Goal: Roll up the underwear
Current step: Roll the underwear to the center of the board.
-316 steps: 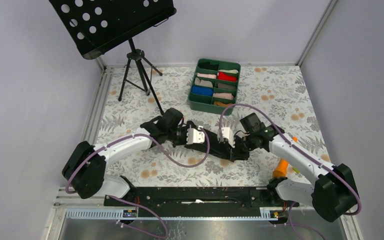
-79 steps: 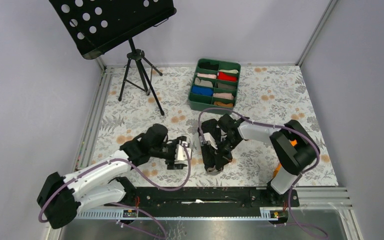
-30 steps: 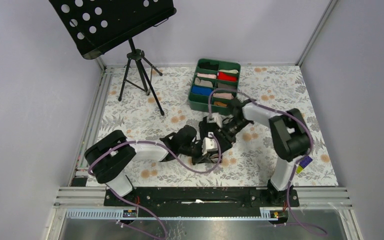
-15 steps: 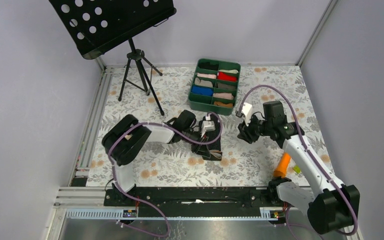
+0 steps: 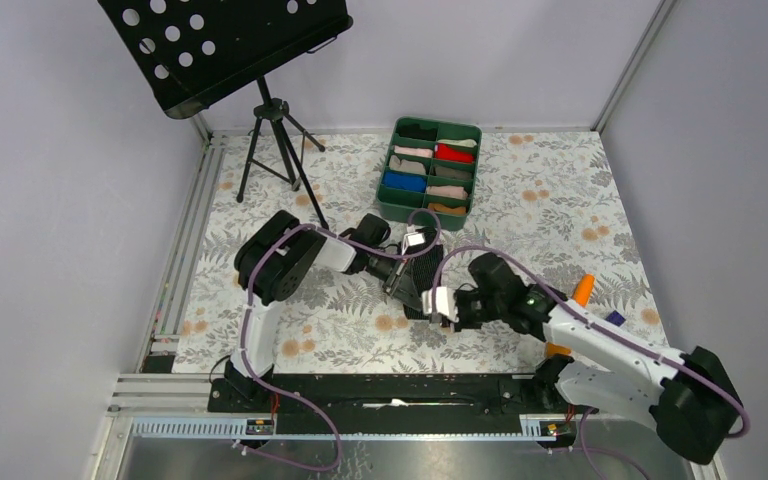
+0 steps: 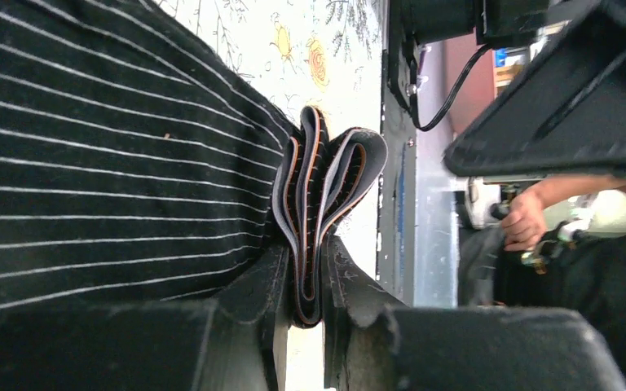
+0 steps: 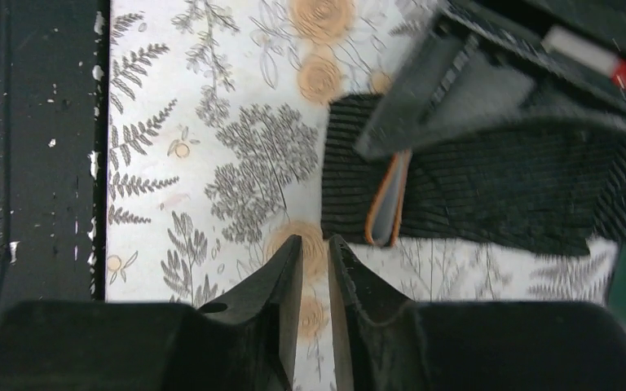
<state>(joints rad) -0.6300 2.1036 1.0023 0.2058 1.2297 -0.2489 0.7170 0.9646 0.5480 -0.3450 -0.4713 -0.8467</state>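
**Underwear.** The underwear (image 5: 422,272) lies folded into a narrow strip on the floral tablecloth (image 5: 560,190). It is near the table centre, at about 6 o'clock from the green tray (image 5: 388,170). The left wrist view shows black fabric with thin pale stripes (image 6: 90,163). Its orange-edged waistband (image 6: 326,179) is doubled into several layers at the near end.

**Left arm.** In the top view the upper arm rises from the base toward 12 o'clock and bends sharply at the elbow. The forearm then runs toward 3 o'clock. The left gripper (image 5: 407,283) is angled down toward 5 o'clock over the strip. The jaws pinch the stacked waistband layers, with one finger (image 6: 271,297) on each side of the fold.

**Right arm.** The arm reaches low across the table from about 4 o'clock, its forearm extended toward 10 o'clock. The right gripper (image 5: 440,303) sits just beside the near end of the strip, at about 5 o'clock from it. In the right wrist view the jaws are drawn almost together. A thin slit of tablecloth shows between them and they hold nothing. The fingertips (image 7: 293,252) point at the cloth next to the waistband end, apart from it.
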